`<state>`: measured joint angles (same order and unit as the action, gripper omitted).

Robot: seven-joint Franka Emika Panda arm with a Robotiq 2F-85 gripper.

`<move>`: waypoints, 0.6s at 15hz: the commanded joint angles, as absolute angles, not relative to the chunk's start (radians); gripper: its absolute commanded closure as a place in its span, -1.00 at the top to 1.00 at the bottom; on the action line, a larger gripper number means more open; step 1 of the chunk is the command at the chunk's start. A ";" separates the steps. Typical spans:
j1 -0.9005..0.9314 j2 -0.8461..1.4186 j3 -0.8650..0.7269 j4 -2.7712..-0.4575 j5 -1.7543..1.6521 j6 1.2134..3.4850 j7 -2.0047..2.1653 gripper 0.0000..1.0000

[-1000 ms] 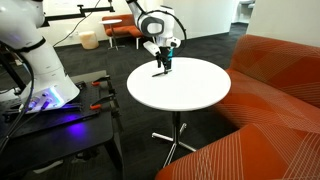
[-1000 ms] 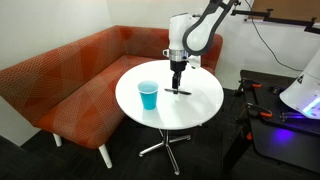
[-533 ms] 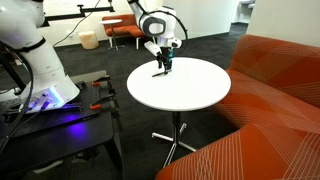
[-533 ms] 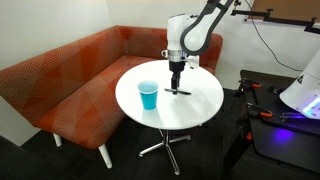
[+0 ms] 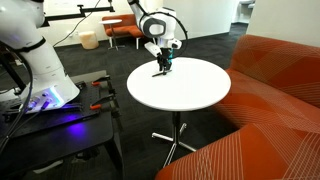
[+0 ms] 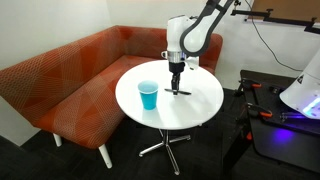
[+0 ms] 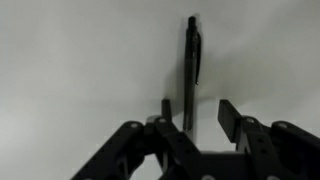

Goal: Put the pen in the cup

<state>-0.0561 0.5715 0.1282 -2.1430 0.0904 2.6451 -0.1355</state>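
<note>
The dark pen point(image 6: 179, 92) lies flat on the round white table point(image 6: 195, 108), right of the middle. It also shows in the other exterior view point(image 5: 160, 73). The small blue cup point(image 6: 148, 96) stands upright on the table, to the left of the pen. My gripper point(image 6: 176, 76) points straight down just above the pen. In the wrist view the pen point(image 7: 190, 70) runs up from between my open fingers point(image 7: 197, 112), nearer one finger and touching neither. The fingers hold nothing.
An orange sofa point(image 6: 60, 80) wraps round the far side of the table. A black bench with red-handled tools point(image 6: 270, 115) and my white robot base point(image 5: 40, 70) stand next to the table. Chairs point(image 5: 120, 32) stand in the background.
</note>
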 commanded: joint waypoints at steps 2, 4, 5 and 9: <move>-0.045 0.570 0.115 -2.122 0.088 2.600 -0.128 -0.54; -0.042 0.568 0.111 -2.120 0.084 2.597 -0.125 -0.84; -0.041 0.568 0.109 -2.120 0.083 2.597 -0.124 -0.99; -0.033 0.554 0.102 -2.126 0.079 2.592 -0.109 -0.95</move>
<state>-0.0539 0.5717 0.1225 -2.1377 0.0889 2.6407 -0.1342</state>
